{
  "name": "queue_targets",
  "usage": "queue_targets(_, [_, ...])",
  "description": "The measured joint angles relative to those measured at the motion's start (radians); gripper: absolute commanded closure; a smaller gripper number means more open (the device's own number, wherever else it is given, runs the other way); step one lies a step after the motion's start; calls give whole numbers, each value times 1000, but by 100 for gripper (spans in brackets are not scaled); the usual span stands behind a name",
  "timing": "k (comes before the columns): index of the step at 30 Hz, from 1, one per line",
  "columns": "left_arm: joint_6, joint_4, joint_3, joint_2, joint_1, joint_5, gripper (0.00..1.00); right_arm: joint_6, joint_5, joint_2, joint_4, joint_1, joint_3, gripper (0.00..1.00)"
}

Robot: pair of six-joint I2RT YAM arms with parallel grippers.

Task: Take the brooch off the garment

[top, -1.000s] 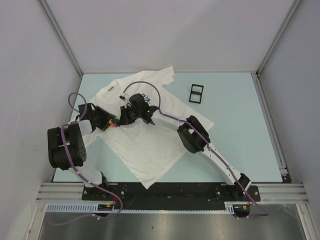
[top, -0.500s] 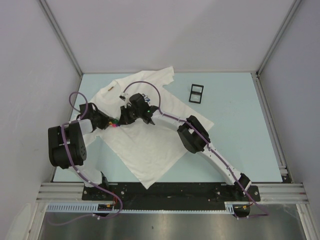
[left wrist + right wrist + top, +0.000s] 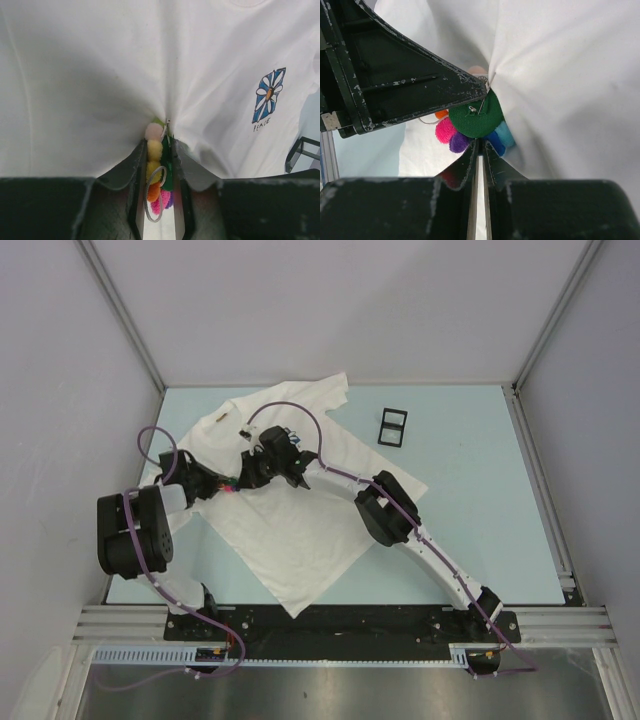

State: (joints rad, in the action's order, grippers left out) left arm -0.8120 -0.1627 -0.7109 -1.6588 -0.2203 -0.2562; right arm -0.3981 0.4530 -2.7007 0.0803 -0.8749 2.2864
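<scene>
Left wrist view, close in: the left gripper (image 3: 159, 146) has its fingers (image 3: 125, 167) clamped narrow on the brooch (image 3: 154, 167). It shows edge-on here, pompoms stacked on one side, green backing on the other, a wire ring looping out. Its long axis runs straight along the fingers, up into a pucker of shirt (image 3: 90, 75). Farther on sits the flower emblem (image 3: 269, 95), then a black frame (image 3: 301, 150) cut off at the edge.

The right wrist view gives the other face: the green disc flat-on, a bit of metal pin on it, pompoms peeking round. The right gripper (image 3: 479, 144) sits just below, fingers (image 3: 462, 167) nearly together with a white sliver between. Whether they nip cloth, I can't tell.

From the top the brooch is only a speck between both grippers on the shirt's chest.
</scene>
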Motion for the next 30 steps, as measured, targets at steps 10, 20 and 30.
queue_targets(10, [3, 0, 9, 16, 4, 2, 73, 16, -5, -2, 11, -3, 0, 90])
queue_targets(20, [5, 50, 4, 36, 11, 11, 50, 33, -19, -5, 17, -9, 0, 91])
queue_targets(30, [-9, 84, 52, 117, 3, 44, 41, 33, -19, -5, 16, -9, 0, 91])
